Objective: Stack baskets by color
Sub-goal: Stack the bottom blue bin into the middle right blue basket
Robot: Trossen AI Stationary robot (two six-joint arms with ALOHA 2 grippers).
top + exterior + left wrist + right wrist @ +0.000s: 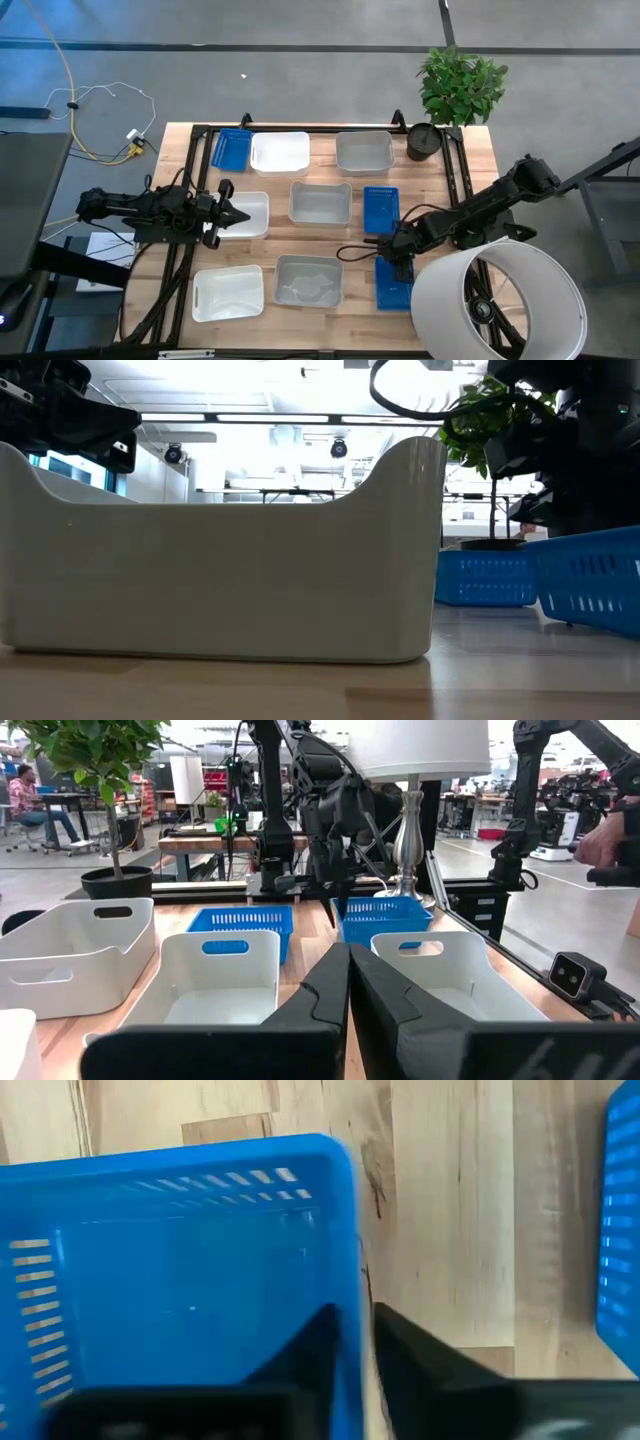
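Observation:
Nine baskets stand in three rows on the wooden table: white ones (pixel 279 152) (pixel 228 292), grey ones (pixel 363 152) (pixel 320 202) (pixel 308 280) and blue ones (pixel 232 148) (pixel 380 208). My right gripper (pixel 399 262) points steeply down at the far end of the near-right blue basket (pixel 393 288) and is shut on its wall. My left gripper (pixel 348 982) is shut and holds nothing. It points level from the table's left over a third white basket (pixel 252 213). My right gripper holds the blue basket's far end wall (pixel 350 1295), near its left corner. One finger (pixel 305 1355) is inside the basket and the other (pixel 425 1365) outside, with the rim between them. The fingers come from above, slanting in from the table's right. The basket sits flat on the table.
A large white lampshade (pixel 500 300) stands at the near right corner, close beside my right arm. A black pot (pixel 424 140) with a green plant (pixel 462 85) is at the far right. Black frame rails (pixel 320 128) run along the table's edges. A person (pixel 25 790) sits far off.

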